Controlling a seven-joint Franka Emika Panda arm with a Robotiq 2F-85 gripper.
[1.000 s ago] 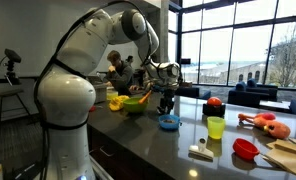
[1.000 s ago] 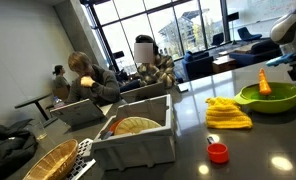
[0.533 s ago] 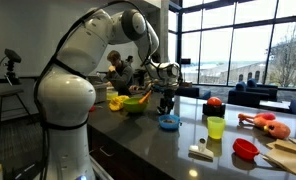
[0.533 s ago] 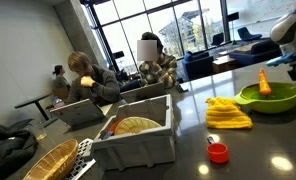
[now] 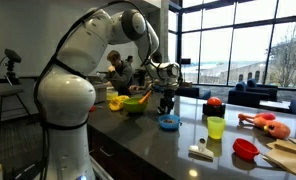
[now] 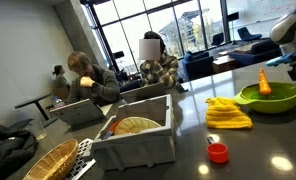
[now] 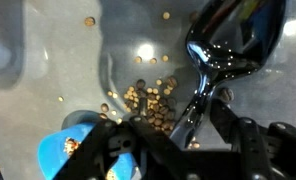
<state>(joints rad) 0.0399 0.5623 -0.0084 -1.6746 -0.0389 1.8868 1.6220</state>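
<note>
The claw (image 7: 183, 135) is partly closed, and in the wrist view the thin handle of a shiny metal spoon (image 7: 226, 42) runs down between its fingers, but they are too far apart to hold the spoon. The spoon's head rests on the grey counter (image 7: 48, 90), beside a scatter of small brown pellets (image 7: 148, 97). A blue bowl (image 7: 73, 150) with a few pellets in it sits just beside the claw. In an exterior view the claw (image 5: 167, 103) is down at the counter just behind that blue bowl (image 5: 169, 122), with a green bowl (image 5: 135, 104) behind it. The work in hand looks like spoon work on the loose pellets, at the stage where the spoon lies on the counter beside them. Its head looks empty, though the glare makes that hard to tell. The next move likely calls for raising the claw away, leaving the spoon on the counter.
</note>
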